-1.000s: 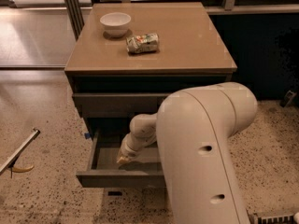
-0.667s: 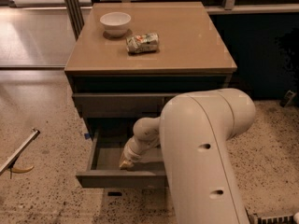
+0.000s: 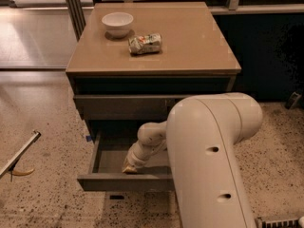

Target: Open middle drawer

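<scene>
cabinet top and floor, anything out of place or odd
A crumpled can lies on its side on the cabinet top beside the bowl; a yellowish scrap litters the floor at left. The gripper sits inside the open middle drawer.

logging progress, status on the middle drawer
Tool inside the middle drawer, behind its front. Drawer stands well open. Arm hides its right side.
</scene>
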`<action>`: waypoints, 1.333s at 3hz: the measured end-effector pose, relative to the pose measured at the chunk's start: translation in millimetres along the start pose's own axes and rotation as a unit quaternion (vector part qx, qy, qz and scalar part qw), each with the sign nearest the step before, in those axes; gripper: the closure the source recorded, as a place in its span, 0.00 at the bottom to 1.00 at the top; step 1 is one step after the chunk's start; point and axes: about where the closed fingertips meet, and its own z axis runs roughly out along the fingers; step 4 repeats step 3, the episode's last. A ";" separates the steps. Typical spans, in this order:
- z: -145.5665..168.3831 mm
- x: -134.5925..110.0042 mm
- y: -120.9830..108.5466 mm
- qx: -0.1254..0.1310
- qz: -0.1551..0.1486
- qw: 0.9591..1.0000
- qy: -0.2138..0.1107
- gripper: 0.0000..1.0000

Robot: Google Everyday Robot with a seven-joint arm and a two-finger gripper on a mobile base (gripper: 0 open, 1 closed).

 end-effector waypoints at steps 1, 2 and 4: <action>-2.6 -0.4 4.4 0.000 0.001 1.000 0.000 0.12; -9.8 -6.6 5.9 0.011 0.002 1.000 -0.001 0.00; -9.8 -6.6 5.9 0.011 0.002 1.000 -0.001 0.00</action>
